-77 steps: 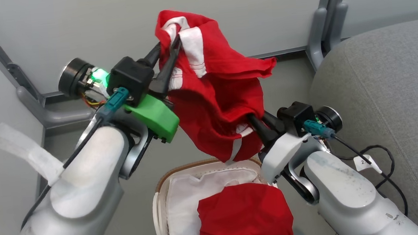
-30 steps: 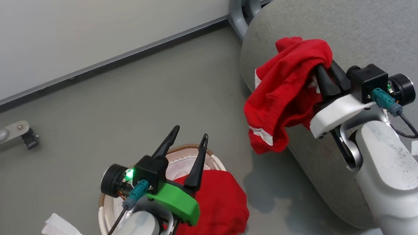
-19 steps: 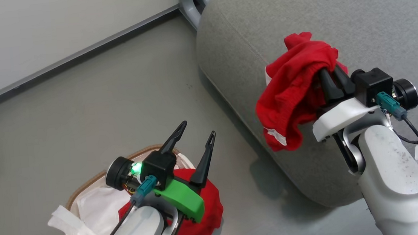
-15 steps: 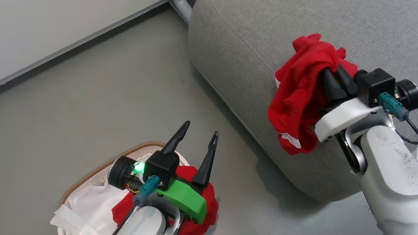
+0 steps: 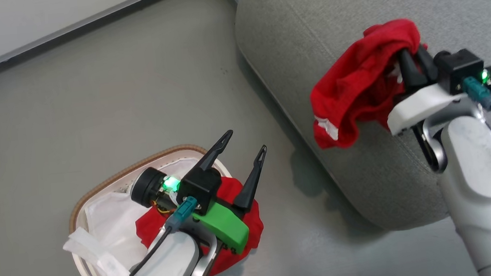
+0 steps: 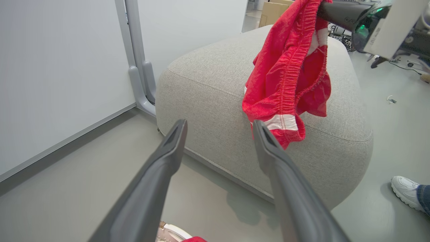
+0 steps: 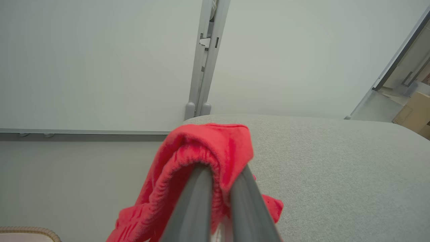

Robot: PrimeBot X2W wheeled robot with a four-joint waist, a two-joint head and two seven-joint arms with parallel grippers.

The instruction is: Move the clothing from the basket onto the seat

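Note:
My right gripper (image 5: 414, 58) is shut on a red garment (image 5: 358, 86) with white trim, which hangs over the near edge of the grey seat (image 5: 350, 13). The left wrist view shows the same garment (image 6: 289, 74) dangling against the seat's side (image 6: 215, 101). In the right wrist view the cloth (image 7: 188, 178) drapes over my closed fingers (image 7: 195, 205). My left gripper (image 5: 246, 142) is open and empty above the basket (image 5: 99, 191). A second red garment (image 5: 155, 226) lies in the basket on the white liner (image 5: 110, 214).
Grey floor (image 5: 90, 93) lies between the basket and the seat. A white wall panel with a grey metal post (image 6: 137, 74) stands behind the seat. A person's white shoe (image 6: 404, 196) is at the far right of the left wrist view. Cables trail by my right arm.
The head camera has turned right. My right gripper has carried the garment across to the seat's edge. My left gripper, which let go of it earlier, stays open above the basket.

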